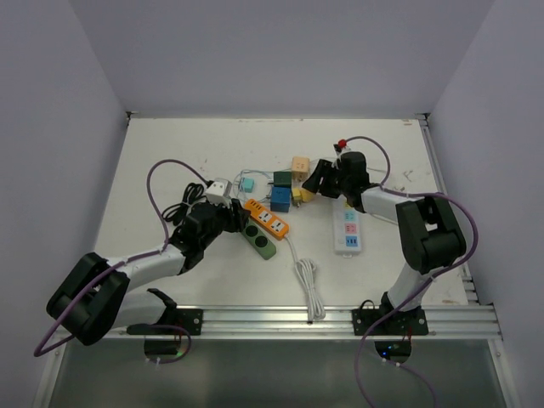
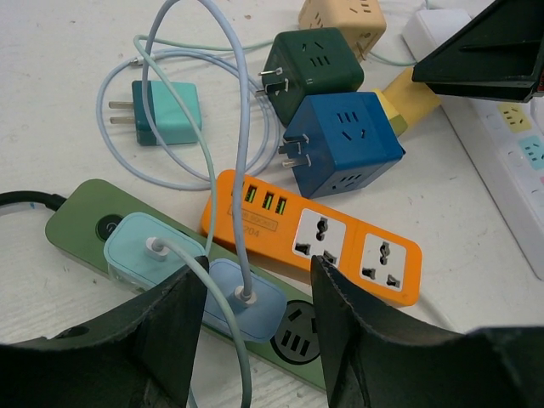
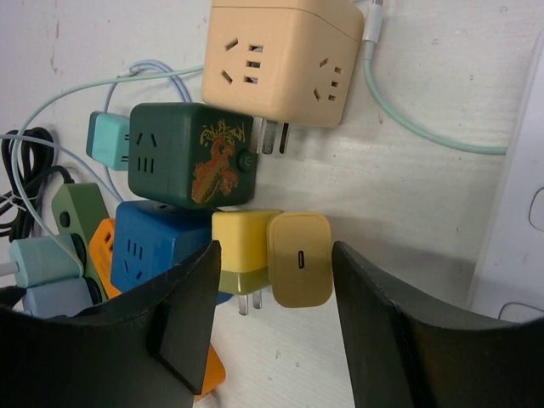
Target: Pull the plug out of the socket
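Note:
A green power strip (image 2: 76, 225) lies on the table with a light teal plug (image 2: 149, 255) and a pale blue plug (image 2: 263, 310) seated in it, each with a thin cable. My left gripper (image 2: 255, 272) is open, with one finger on each side of the blue plug, and grips nothing. In the top view it (image 1: 223, 217) sits at the strip's (image 1: 261, 242) left end. My right gripper (image 3: 275, 246) is open above a yellow charger (image 3: 242, 246) and a gold charger (image 3: 299, 259) that is plugged into its side.
An orange power strip (image 2: 340, 242) lies beside the green one. A blue cube adapter (image 2: 344, 140), a dark green cube (image 2: 310, 64), a tan cube (image 2: 340, 17) and a teal charger (image 2: 166, 112) crowd the middle. A white power strip (image 1: 348, 228) lies to the right.

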